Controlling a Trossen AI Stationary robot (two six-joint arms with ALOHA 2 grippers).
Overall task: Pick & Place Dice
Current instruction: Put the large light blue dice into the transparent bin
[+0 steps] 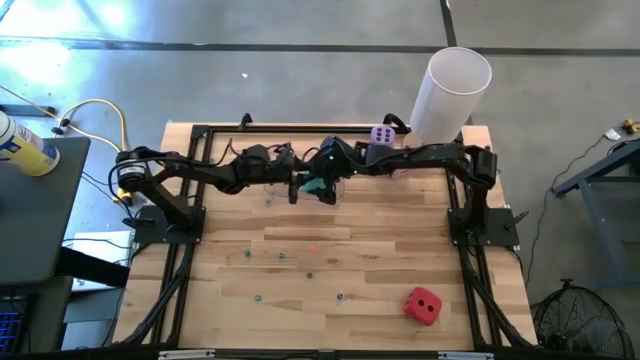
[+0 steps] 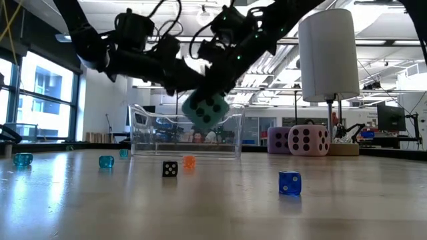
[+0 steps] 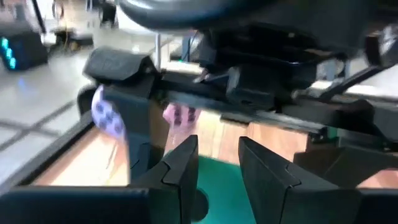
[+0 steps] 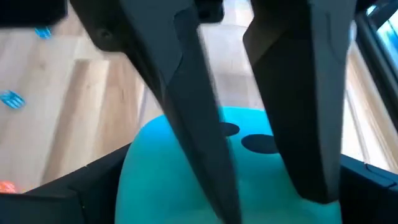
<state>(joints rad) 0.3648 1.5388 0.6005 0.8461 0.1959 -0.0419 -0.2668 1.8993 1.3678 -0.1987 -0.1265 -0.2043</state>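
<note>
Teal-green die held in the air between both arms, above the back-centre of the surface.

Left gripper (image 1: pixel 312 187) has its jaws part open against a face of the teal-green die (image 2: pixel 207 110), which hangs clear of the surface above a clear box (image 2: pixel 187 139). Right gripper (image 1: pixel 333 172) sits over the same die with jaws spread wide, one on either side of it; whether they press it, cannot tell. Purple die (image 1: pixel 382 135) and pink die (image 2: pixel 307 140) rest beside each other near the white cylinder (image 1: pixel 450 92). Red die (image 1: pixel 423 306) lies well apart, at the front right.
</note>
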